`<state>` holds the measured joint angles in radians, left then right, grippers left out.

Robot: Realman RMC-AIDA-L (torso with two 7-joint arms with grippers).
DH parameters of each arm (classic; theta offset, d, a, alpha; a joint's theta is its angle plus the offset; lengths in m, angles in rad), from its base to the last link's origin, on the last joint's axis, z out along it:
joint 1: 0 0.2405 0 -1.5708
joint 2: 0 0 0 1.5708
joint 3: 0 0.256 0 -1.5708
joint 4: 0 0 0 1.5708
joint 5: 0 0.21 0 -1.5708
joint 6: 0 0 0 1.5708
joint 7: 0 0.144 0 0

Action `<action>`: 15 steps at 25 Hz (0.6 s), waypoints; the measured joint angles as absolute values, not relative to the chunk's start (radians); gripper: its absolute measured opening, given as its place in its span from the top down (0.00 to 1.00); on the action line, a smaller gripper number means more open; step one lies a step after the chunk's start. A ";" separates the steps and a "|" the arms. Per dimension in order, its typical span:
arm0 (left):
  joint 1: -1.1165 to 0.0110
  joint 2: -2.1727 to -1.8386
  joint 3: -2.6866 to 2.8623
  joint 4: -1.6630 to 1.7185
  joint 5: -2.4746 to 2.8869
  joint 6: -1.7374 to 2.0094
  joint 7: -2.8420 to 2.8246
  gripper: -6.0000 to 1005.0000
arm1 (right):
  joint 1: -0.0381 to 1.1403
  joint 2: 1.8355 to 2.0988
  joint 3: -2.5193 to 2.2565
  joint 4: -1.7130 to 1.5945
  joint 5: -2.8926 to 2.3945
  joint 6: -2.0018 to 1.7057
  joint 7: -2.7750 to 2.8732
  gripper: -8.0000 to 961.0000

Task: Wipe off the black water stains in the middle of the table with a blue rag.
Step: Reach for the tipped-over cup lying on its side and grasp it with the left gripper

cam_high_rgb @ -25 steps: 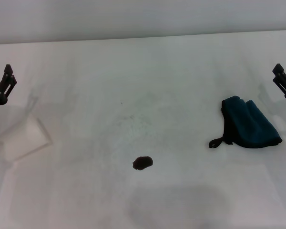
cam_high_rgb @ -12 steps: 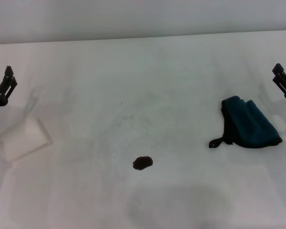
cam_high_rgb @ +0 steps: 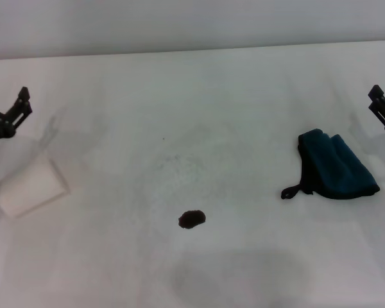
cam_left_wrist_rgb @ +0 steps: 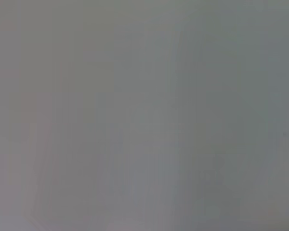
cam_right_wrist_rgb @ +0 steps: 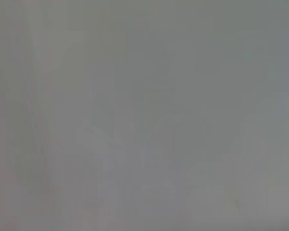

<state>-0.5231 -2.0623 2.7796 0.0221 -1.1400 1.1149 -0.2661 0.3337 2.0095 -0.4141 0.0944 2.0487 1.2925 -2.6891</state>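
The black water stain (cam_high_rgb: 192, 219) is a small dark oval blotch on the white table (cam_high_rgb: 199, 102), a little in front of the middle. The blue rag (cam_high_rgb: 334, 165) lies crumpled at the right, its black loop tag (cam_high_rgb: 290, 191) trailing to its left. My left gripper (cam_high_rgb: 13, 115) is at the far left edge, above a white cup. My right gripper (cam_high_rgb: 380, 108) is at the far right edge, just behind the rag and apart from it. Both wrist views show only plain grey.
A white cup (cam_high_rgb: 29, 187) lies on its side at the left, near my left gripper. A tiny dark speck (cam_high_rgb: 164, 138) sits behind the stain. The table's far edge (cam_high_rgb: 192, 52) meets a pale wall.
My left gripper has moved a little to the right and tilted. The right gripper, the rag and the stain have not moved.
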 joint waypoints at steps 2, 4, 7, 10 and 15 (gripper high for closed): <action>-0.553 -2.051 2.781 -0.064 -1.050 1.123 -0.438 0.13 | 0.333 2.009 -0.414 0.094 2.049 1.297 -2.689 0.12; -0.577 -2.045 2.791 -0.134 -0.984 1.140 -0.561 0.13 | 0.334 2.010 -0.415 0.094 2.048 1.298 -2.689 0.12; -0.616 -2.042 2.835 -0.268 -0.901 1.199 -0.737 0.13 | 0.336 2.010 -0.417 0.094 2.048 1.299 -2.689 0.12; -0.655 -2.041 2.846 -0.406 -0.783 1.264 -0.884 0.13 | 0.339 2.010 -0.416 0.093 2.048 1.299 -2.689 0.12; -0.721 -2.030 2.846 -0.622 -0.585 1.419 -1.078 0.13 | 0.342 2.009 -0.415 0.092 2.048 1.300 -2.686 0.12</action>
